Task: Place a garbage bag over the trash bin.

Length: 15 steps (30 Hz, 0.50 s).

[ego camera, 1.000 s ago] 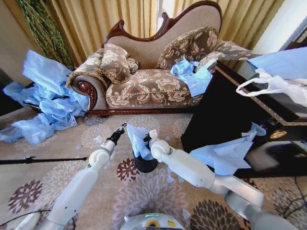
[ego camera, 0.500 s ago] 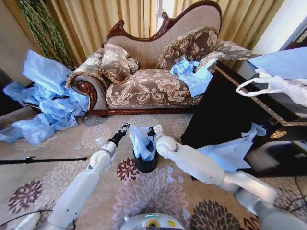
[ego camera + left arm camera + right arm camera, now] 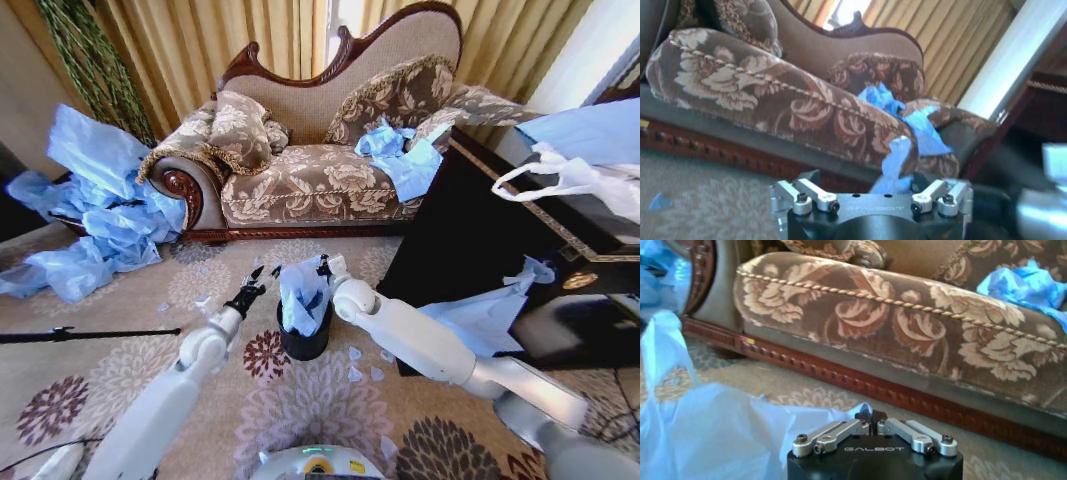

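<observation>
On the patterned carpet at centre of the head view, the trash bin is standing upright with the garbage bag rising out of its mouth in a bunched column. The right claw is sitting at the bag's one o'clock edge, touching the plastic. The left claw is hovering just beside the bag at its nine o'clock, fingers spread and gripping nothing. The sofa is standing at twelve o'clock, and loose blue bags are lying heaped at ten o'clock.

In the left wrist view, the left claw is showing its fingers parted, with a strip of the garbage bag standing between them; contact cannot be confirmed.

In the right wrist view, the right claw is pressing its fingers together on a fold of the garbage bag, which is spreading wide beside it.

Judgement: the bag is sitting inside the bin, but its mouth is not yet stretched over the rim. Opening it and folding it down all round is remaining.
</observation>
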### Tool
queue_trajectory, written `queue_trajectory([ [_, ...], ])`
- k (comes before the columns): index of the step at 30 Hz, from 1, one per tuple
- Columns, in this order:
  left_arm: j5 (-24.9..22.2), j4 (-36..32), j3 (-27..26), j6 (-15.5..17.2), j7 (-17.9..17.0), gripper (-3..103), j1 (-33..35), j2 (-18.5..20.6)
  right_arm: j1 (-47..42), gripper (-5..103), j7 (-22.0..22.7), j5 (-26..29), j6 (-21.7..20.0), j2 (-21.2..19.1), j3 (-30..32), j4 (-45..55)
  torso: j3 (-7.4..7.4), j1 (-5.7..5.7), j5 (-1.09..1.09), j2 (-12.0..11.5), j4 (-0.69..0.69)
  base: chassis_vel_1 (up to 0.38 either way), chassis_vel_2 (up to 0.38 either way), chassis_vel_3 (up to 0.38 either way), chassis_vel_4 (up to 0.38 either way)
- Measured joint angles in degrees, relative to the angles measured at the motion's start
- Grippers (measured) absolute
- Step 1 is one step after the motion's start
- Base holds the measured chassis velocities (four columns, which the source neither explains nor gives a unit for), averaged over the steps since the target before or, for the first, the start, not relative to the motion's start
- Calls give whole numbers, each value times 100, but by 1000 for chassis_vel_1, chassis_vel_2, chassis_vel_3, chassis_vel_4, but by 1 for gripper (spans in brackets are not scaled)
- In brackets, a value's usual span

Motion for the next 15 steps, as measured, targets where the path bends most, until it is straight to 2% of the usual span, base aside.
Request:
queue_trajectory([
  [2, 46, -167, -25, 62, -117, 99, 176, 34, -18, 0, -36, 1, 20, 19, 53, -98, 0, 0, 0, 0, 0, 0, 0, 0, 0],
  [4, 253, -391, -25, 319, -512, 99, 357, 66, -55, 0, -63, 16, 55, 44, 105, -175, 0, 0, 0, 0, -1, 0, 0, 0, 0],
  [5, 415, -499, 18, 521, -846, 100, 415, 77, -78, 0, -70, 31, 66, 52, 108, -176, 0, 0, 0, 0, -1, 0, 0, 0, 0],
  [6, 415, -499, 18, 521, -846, 100, 415, 77, -78, 0, -70, 31, 66, 52, 108, -176, 0, 0, 0, 0, -1, 0, 0, 0, 0],
  [7, 556, -580, 89, 678, -1196, 100, 437, 77, -100, 0, -81, 47, 71, 58, 107, -163, 0, 0, 0, 0, 0, 0, 0, 0, 0],
  [9, 771, -740, 333, 1019, -2109, 100, 388, 1, -143, 0, -94, 65, 79, 96, 66, -124, 0, 0, -1, 0, -1, 0, 0, 0, 0],
  [10, 771, -740, 333, 1019, -2109, 100, 388, 1, -143, 0, -94, 65, 79, 96, 66, -124, 0, 0, -1, 0, -1, 0, 0, 0, 0],
  [13, 794, -1007, 655, 1345, -2712, 100, 328, -169, -146, 0, -98, 76, 86, 159, -19, -105, 0, 0, -1, 0, -2, 0, 0, 0, 0],
  [15, 792, -1097, 758, 1400, -2839, 100, 332, -186, -133, 0, -102, 78, 86, 174, -43, -101, 0, 0, 0, 0, -2, 0, 0, 0, 0],
])
